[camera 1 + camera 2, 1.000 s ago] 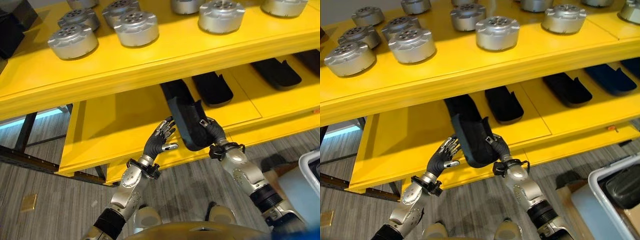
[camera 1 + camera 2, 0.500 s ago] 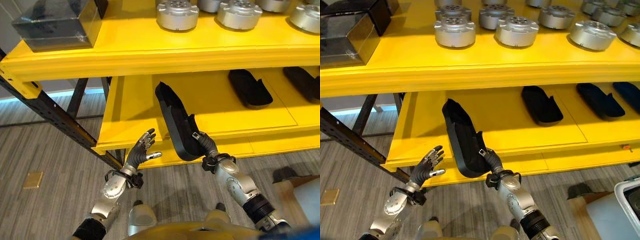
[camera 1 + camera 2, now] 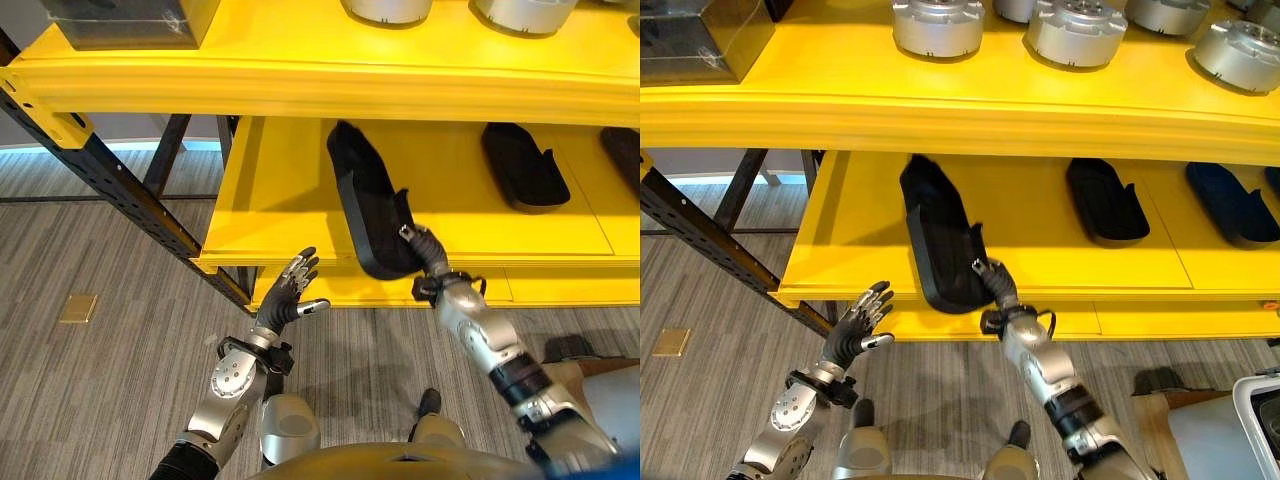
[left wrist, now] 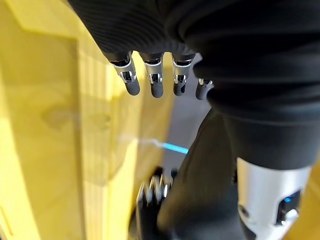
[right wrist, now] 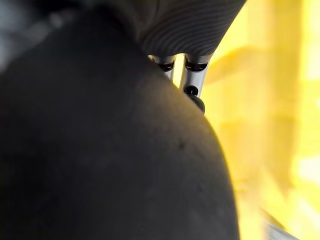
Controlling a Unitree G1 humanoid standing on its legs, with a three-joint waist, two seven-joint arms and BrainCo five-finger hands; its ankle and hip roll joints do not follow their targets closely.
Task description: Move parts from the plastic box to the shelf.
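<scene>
Held by the right hand over the lower yellow shelf (image 3: 840, 270): one long black part (image 3: 940, 240), its near end overhanging the shelf's front edge. Right hand (image 3: 997, 290) at that near end, fingers curled round the part's rim. Left hand (image 3: 855, 328) below the shelf edge, well apart from the part, fingers straight and spread, holding nothing. Two more black parts (image 3: 1107, 198) lie further along, beyond the right hand's fingers.

Right hand (image 3: 427, 252) reaches up and forward from the lower right on a silver-grey arm, fingers (image 5: 194, 82) curled onto the near end of the black part (image 3: 943, 240). Left hand (image 3: 852, 330) raised at lower left, palm facing right, fingers (image 4: 155, 80) straight and spread, thumb out to the side, holding nothing.
</scene>
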